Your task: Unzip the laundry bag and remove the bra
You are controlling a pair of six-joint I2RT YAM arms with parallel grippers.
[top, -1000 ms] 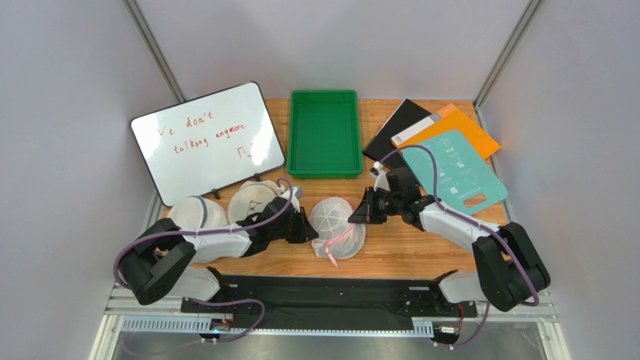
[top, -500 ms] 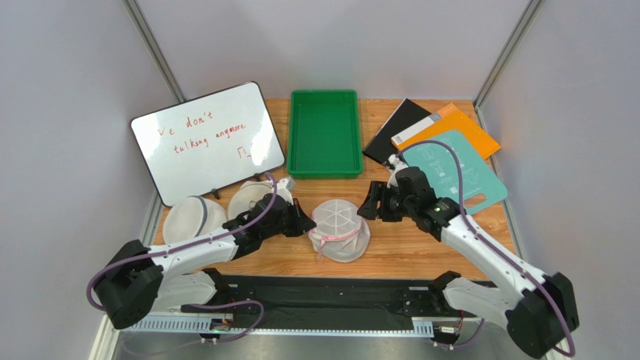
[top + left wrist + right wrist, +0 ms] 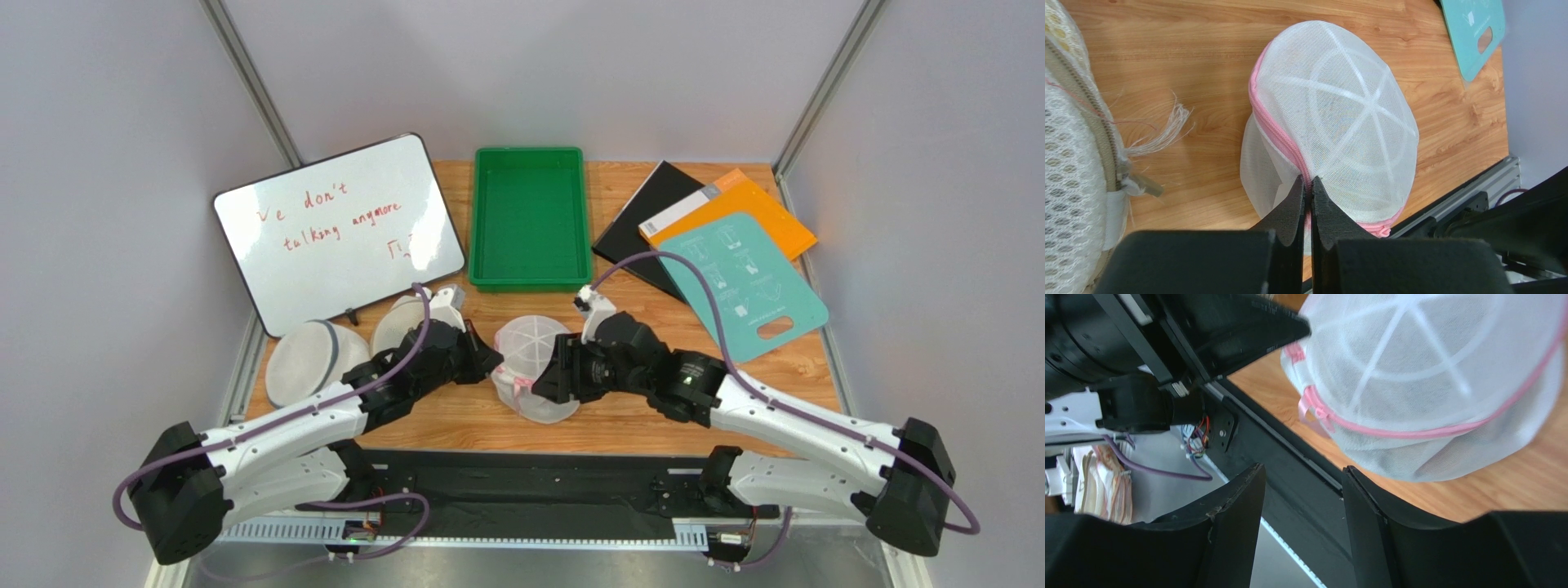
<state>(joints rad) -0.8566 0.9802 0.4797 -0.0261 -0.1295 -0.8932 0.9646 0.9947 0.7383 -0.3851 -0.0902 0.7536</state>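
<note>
Basically unzip step, zip looks closed. Left hand (image 3: pixel 1306 187) pinched shut on the laundry bag (image 3: pixel 1339 116) at its pink zipper seam. Right hand (image 3: pixel 1303 470) half open, empty, just short of the pull tab (image 3: pixel 1313 409). Bag sits mid-worktop (image 3: pixel 638 423), near side of the green tray (image 3: pixel 530 284). Next: right grips the tab and pulls. Bra not visible.

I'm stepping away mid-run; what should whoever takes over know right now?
Left gripper: shut, pinching the bag at its pink zipper.
Right gripper: open, empty, near the bag's pull tab.
Bag: on the table, in front of the tray; the zipper looks closed.
Bra: not in sight.
Done: bag gripped.
Left to do: unzip the bag, take out the bra.
</note>
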